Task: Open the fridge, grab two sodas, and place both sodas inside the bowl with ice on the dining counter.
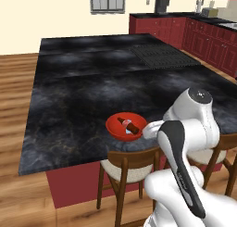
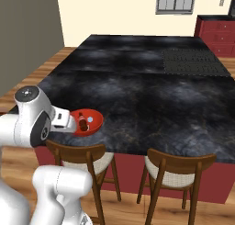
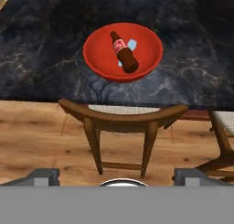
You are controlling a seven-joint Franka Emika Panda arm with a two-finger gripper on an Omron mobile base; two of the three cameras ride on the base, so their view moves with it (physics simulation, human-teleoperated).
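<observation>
The fingers (image 3: 117,175) stand wide apart with nothing between them — their 2 grey tips show at the lower corners of the hand view, one fingertip (image 3: 40,176) at the left and the other at the right. They hang over the wooden floor (image 3: 36,136) just off the near edge of the bench (image 3: 41,49), above a wooden chair (image 3: 122,122) pushed in under that edge.

Beyond the chair's curved back, close to the bench's near edge, sits the red bowl (image 3: 98,58). Inside it lies the dark brown bottle (image 3: 124,54) with a red label, on its side, neck pointing away from the fingers and slightly left. Small pale ice cubes (image 3: 132,44) show beside the bottle at its right.

In the left base view the bowl (image 1: 115,129) is just left of the white arm's wrist (image 1: 155,129), with the bottle (image 1: 130,125) lying slantwise in it. In the right base view the bowl (image 2: 94,123) sits just right of the wrist, the bottle (image 2: 82,123) in its left part.

The black marbled bench top (image 1: 92,91) stretches away from the bowl, with an inset black cooktop (image 1: 162,56) toward its far right. 2 chairs stand at the near side — a second chair (image 2: 176,173) is to the right of the first. Dark red cabinets (image 1: 185,34) line the far wall.
</observation>
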